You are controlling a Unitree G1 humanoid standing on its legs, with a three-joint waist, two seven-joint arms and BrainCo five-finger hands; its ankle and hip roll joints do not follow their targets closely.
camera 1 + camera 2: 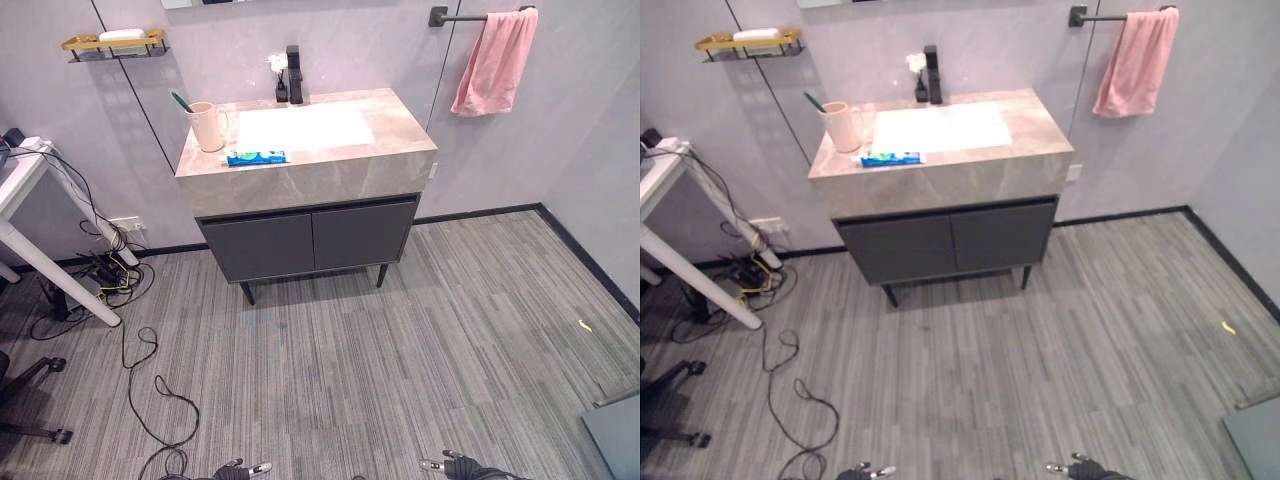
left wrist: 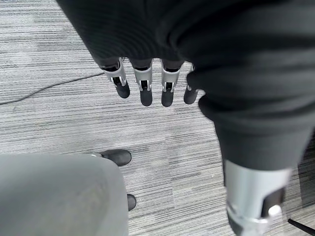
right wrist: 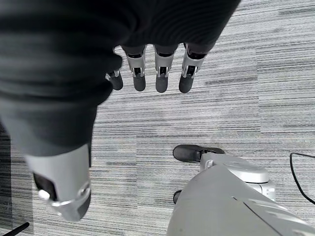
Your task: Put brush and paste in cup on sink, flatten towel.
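A floor (image 1: 400,330) of grey carpet with fine lengthwise stripes covers the lower part of both eye views. Against the pale grey wall stands a vanity cabinet (image 1: 310,238) with two flat dark doors and thin dark legs, topped by a thick slab-like countertop (image 1: 300,180) of mottled beige stone. Sunk into the slab is a shallow rectangular white sink (image 1: 303,127), and behind it rises a square-edged black faucet (image 1: 293,75).

To the upper right a pink towel (image 1: 495,60) of soft cloth hangs bunched in folds from a black wall bar (image 1: 462,16). At the left edge a white table (image 1: 30,215) slants in. High on the left wall a small brass-coloured shelf (image 1: 112,43) carries a flat white item, probably a soap bar, though it is too small to be sure.

On the countertop left of the sink stands a cream cup (image 1: 208,126) with a handle, and a green-handled toothbrush (image 1: 181,100) leans inside it. Just in front of the cup, near the slab's front edge, lies a flat blue and green toothpaste tube (image 1: 256,158), on its side and apart from the cup.

The left hand (image 2: 147,81) hangs over the carpet well away from the vanity, its silver dark-tipped fingers straight and relaxed, empty. The right hand (image 3: 157,71) hangs likewise, fingers loose and empty.
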